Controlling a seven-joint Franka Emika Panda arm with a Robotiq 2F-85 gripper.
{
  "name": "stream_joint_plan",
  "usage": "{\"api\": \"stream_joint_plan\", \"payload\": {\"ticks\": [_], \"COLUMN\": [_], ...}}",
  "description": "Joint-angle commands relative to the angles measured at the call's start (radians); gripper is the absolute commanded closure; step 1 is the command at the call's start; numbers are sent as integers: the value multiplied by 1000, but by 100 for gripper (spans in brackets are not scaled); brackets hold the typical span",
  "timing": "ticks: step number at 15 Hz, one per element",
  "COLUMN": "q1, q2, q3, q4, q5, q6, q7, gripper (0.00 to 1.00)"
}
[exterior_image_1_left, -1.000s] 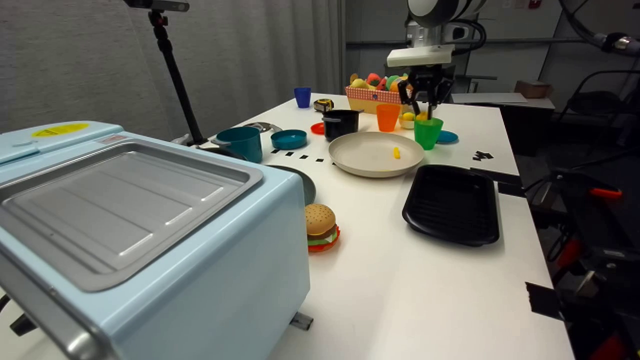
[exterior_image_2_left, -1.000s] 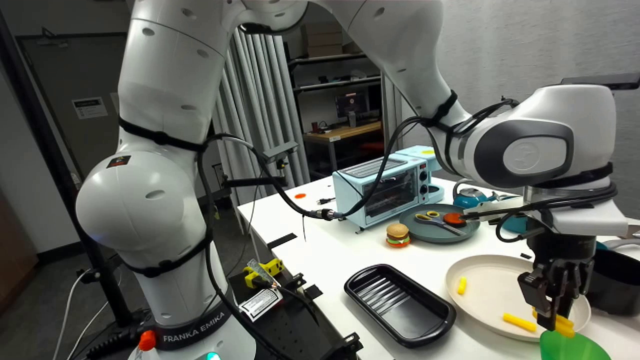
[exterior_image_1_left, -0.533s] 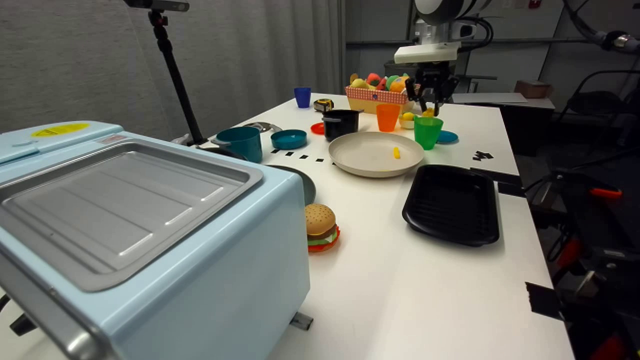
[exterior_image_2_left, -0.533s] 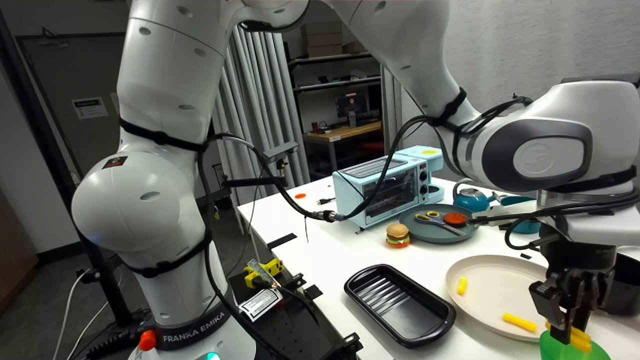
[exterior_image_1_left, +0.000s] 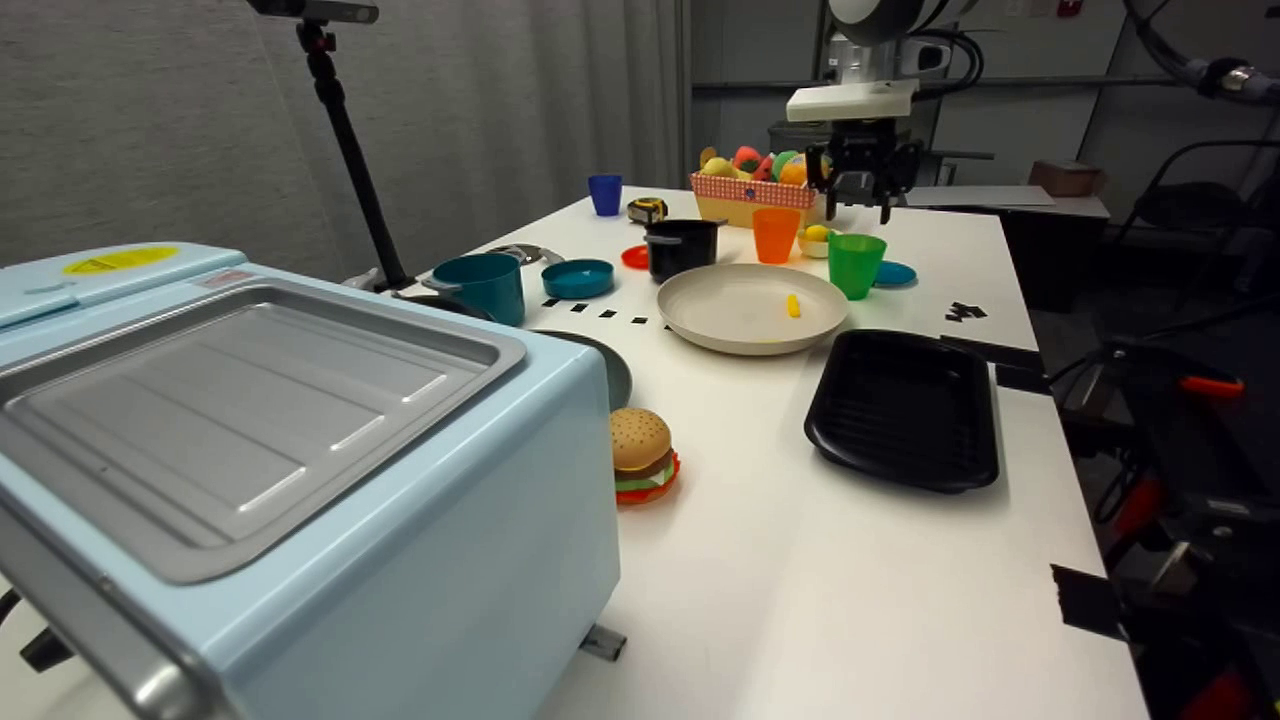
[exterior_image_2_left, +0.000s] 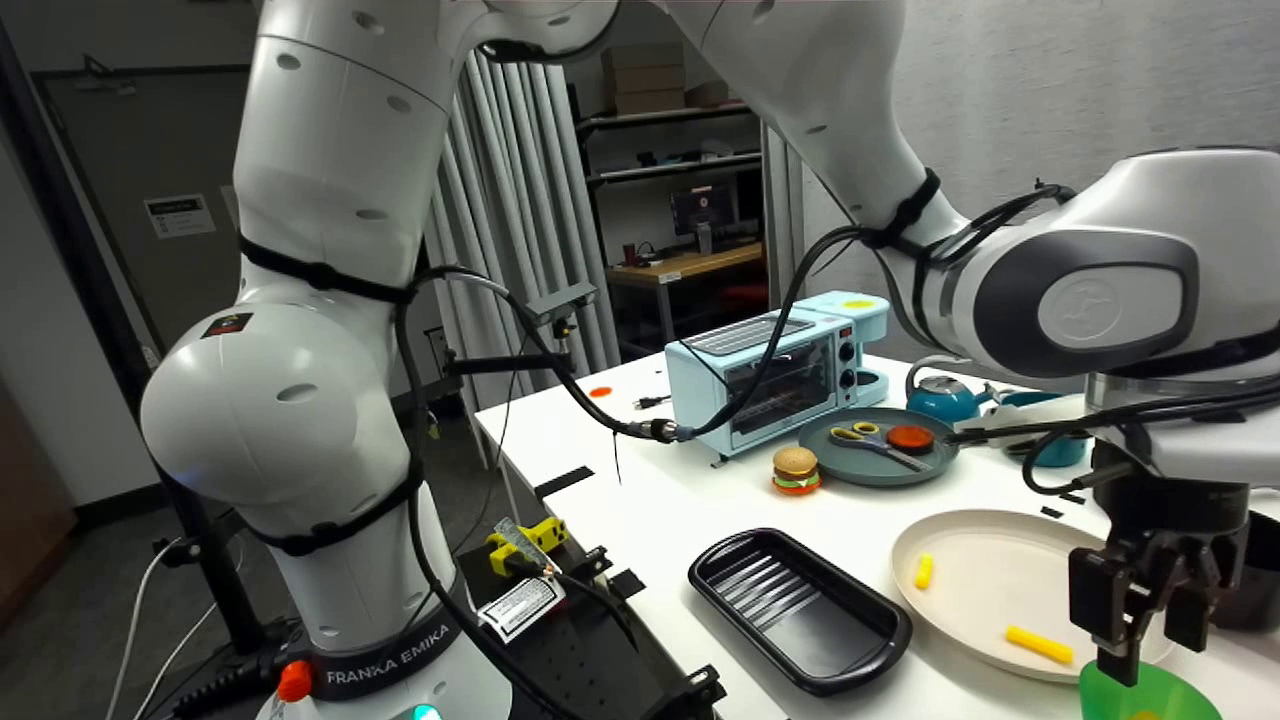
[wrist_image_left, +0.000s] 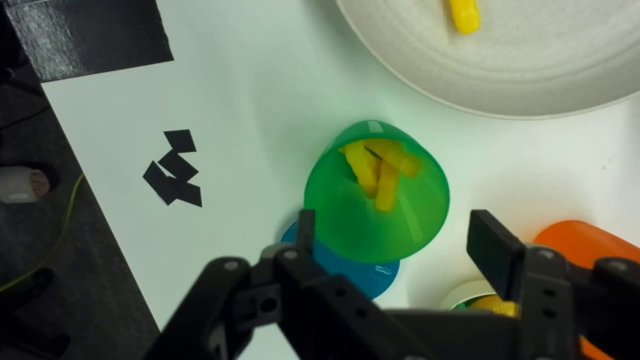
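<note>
The green, translucent, tapered plastic cup (wrist_image_left: 367, 225) stands upright below the claw (wrist_image_left: 395, 231), offset towards the plate side; its long axis is vertical, its mouth facing up; the claw's fingers (wrist_image_left: 492, 245) are spread apart with nothing between them; several short yellow sticks (wrist_image_left: 388, 187) lie inside the cup; under the claw, a flat blue disc (wrist_image_left: 367, 282) sits right by the cup; past one finger is an orange plastic cup (wrist_image_left: 580, 240); farther from the claw, a broad beige round plate (wrist_image_left: 530, 95) bears two loose yellow sticks (exterior_image_2_left: 1040, 645); far back from the claw, a dark band (exterior_image_2_left: 385, 655) on the arm's base reads "FRANKA EMIKA"; a white paper label (exterior_image_2_left: 522, 608) near it is too small to read.
</note>
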Motion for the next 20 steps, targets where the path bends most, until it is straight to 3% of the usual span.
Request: {"api": "stream_joint_plan", "payload": {"ticks": [1, 2, 9, 14, 20], "q1": [-22, -53, -50, -47, -27], "q2": [-27, -37, -27, -1, 56], "q3": [43, 90, 195, 251, 295], "q4": [-1, -4, 9, 22, 57], "q5": [-21, 15, 37, 71, 34], "q6": [-8, -16, -27, -59, -134], "q7": [-69, -157, -464, -703, -927], "gripper": [0, 0, 0, 0, 0]}}
